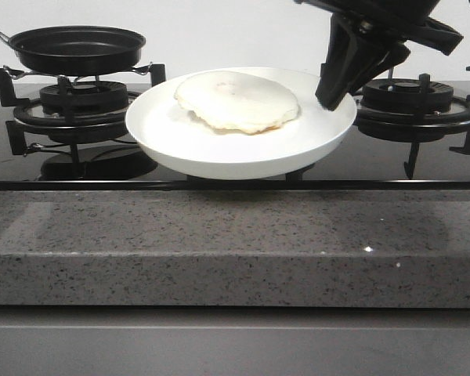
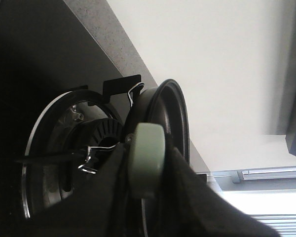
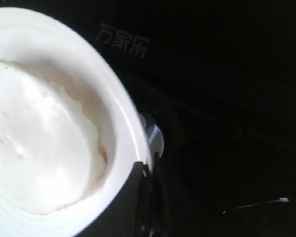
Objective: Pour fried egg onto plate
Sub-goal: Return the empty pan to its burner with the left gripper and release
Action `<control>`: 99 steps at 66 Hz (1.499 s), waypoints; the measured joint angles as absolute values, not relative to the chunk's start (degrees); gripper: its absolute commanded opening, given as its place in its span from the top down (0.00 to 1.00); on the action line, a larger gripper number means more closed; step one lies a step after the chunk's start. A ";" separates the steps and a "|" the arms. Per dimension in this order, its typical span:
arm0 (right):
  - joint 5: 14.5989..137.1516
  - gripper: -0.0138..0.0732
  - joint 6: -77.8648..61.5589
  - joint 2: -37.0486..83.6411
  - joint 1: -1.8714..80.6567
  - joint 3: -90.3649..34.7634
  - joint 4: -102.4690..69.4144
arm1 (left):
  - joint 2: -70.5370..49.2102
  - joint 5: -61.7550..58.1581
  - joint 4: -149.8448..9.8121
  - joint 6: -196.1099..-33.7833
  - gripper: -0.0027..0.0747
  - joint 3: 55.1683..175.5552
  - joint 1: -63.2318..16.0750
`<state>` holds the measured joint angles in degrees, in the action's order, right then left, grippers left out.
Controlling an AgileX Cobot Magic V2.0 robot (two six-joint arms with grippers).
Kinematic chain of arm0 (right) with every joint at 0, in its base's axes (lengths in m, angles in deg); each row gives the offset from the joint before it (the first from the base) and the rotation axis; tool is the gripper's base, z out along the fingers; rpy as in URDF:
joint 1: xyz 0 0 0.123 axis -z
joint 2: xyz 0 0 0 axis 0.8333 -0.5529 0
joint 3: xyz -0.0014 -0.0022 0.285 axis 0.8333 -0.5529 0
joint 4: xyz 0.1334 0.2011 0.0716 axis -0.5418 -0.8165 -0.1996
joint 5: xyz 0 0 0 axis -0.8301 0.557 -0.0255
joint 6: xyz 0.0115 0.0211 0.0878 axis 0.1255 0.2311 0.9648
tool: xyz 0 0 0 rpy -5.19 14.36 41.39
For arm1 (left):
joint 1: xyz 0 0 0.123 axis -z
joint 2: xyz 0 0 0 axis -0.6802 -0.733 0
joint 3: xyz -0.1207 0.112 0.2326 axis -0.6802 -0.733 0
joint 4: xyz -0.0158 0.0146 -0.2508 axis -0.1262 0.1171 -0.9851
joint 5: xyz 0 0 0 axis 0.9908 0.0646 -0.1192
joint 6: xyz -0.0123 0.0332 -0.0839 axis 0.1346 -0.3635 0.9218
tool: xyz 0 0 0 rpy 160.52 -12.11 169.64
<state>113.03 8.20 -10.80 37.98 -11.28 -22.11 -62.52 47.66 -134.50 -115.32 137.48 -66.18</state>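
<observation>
Your front view looks level across the counter edge toward the plate at mid-range. Your right wrist view sits close over that same plate rim. Your left wrist view looks tilted, close behind the pan; the front view shares that pan, left of the plate.

Right claw: matte black, angular tapered fingers under a wider black wrist housing. Left claw: same black plastic, broad flat fingers, edges in shadow. No markings visible on either claw.
</observation>
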 measured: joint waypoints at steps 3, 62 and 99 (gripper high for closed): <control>113.03 0.92 8.20 -10.80 37.98 -11.28 -22.11 | -62.66 47.66 -134.50 -115.07 0.90 137.48 -66.18; 113.03 0.92 8.20 -10.80 37.98 -11.28 -22.11 | -62.22 52.18 -129.53 -114.97 0.23 137.48 -75.10; 113.03 0.92 8.30 -10.80 37.98 -11.28 -22.11 | -33.28 44.49 -96.00 -109.67 0.24 137.48 -64.56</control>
<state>113.03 8.30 -10.80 37.98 -11.28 -22.11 -33.28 44.49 -96.00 -109.67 137.48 -64.56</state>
